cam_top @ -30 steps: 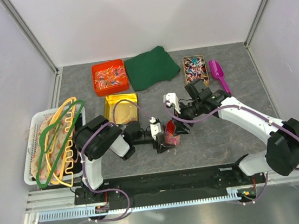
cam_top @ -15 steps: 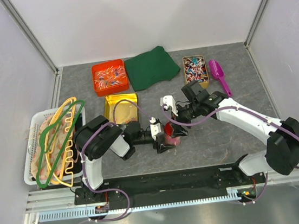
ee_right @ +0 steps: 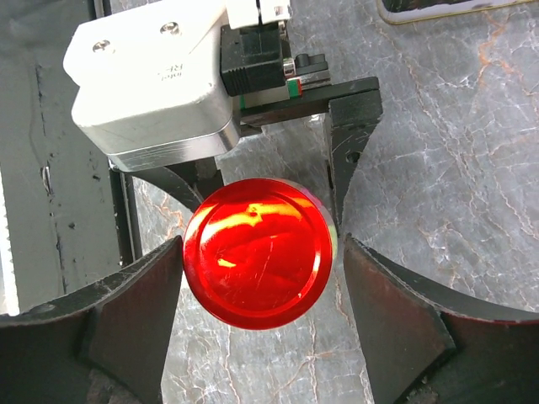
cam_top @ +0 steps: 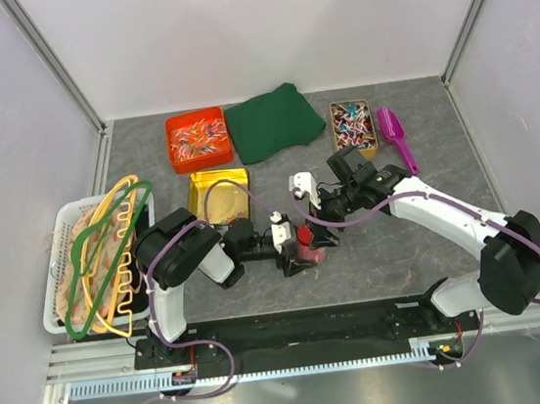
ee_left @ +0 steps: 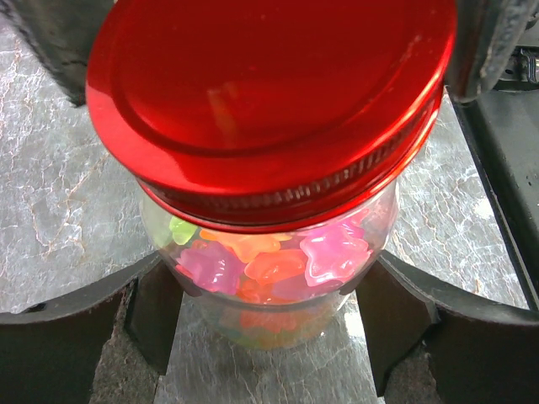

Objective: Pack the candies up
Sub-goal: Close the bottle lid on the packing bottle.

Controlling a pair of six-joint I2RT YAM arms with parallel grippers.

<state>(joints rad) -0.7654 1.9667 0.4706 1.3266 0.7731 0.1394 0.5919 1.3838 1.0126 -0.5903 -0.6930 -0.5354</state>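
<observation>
From above, left gripper (cam_top: 295,248) clamps the jar (cam_top: 309,250) mid-table. Its wrist view shows the candies (ee_left: 253,265) inside and the red lid (ee_left: 269,101) sitting crooked. Right gripper (ee_right: 259,263) straddles the lid, loose, with a gap showing. Capping stage, I'd say: next it has to seat, pinch and twist.

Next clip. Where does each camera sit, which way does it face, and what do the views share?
Top external: above and behind the robot, looking down on the table; left arm and right arm show whole.
Left wrist: on the left tool, looking sideways at the jar and its candies; own fingers frame the bottom.
Right wrist: on the right tool, looking straight down on the red lid; own fingers flank it.
Shared: all three show that lid.
</observation>
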